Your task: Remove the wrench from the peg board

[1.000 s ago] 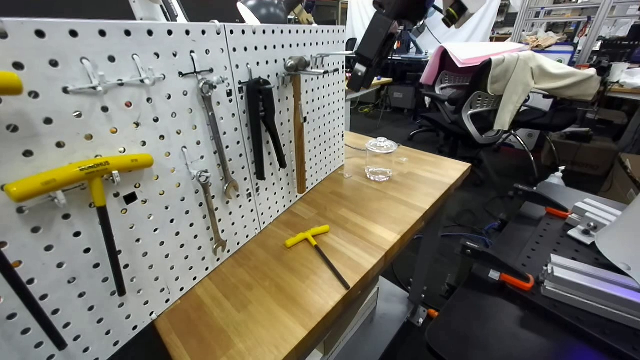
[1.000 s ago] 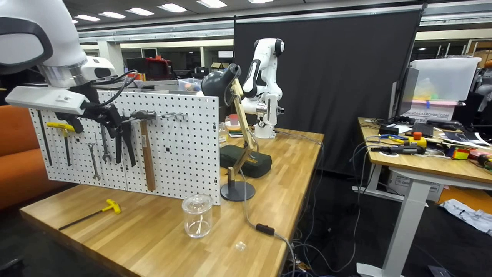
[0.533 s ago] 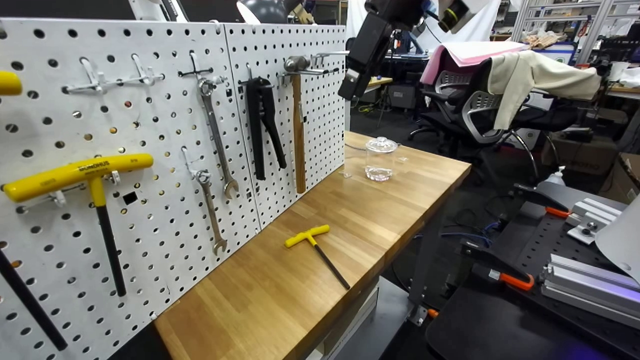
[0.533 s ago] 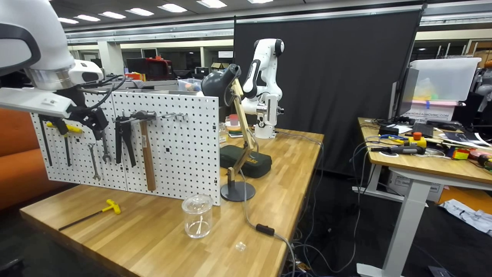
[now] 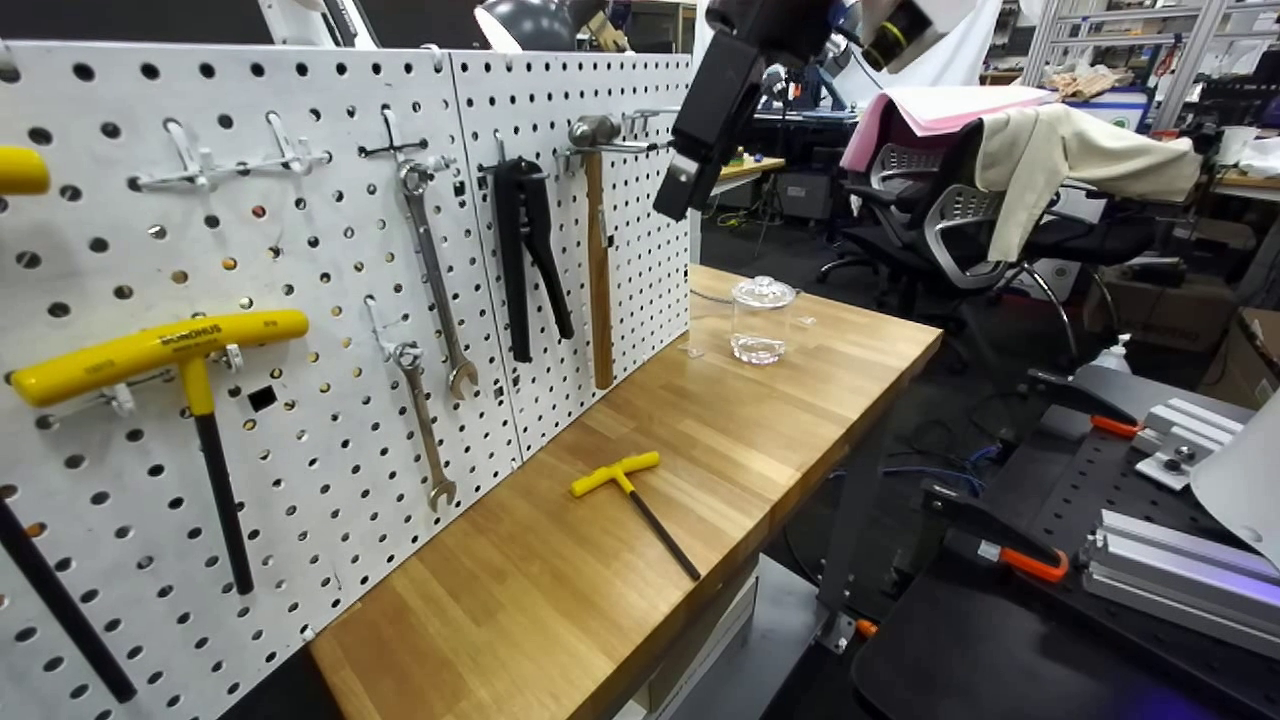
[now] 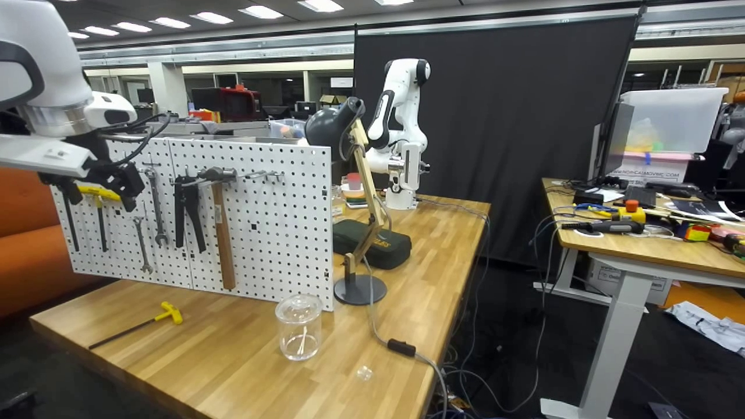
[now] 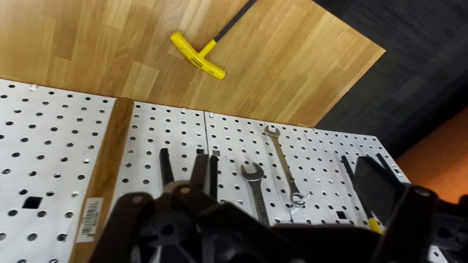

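1. On the board (image 5: pixel 330 90), a big wrench (image 5: pixel 435 270) and a small wrench (image 5: pixel 425 428) are hanging nearly upright.
2. Out in front, the gripper (image 7: pixel 283 170) is facing them, jaws standing wide apart, touching neither.

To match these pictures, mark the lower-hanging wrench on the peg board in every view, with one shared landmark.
In an exterior view: lower wrench, left of centre, just below mid-height.
In an exterior view: lower wrench, toward the left, below mid-height.
In the wrist view: lower wrench, right of centre, open end up.
Shared landmark: yellow T-handle tool lying on the tabletop, in all three.
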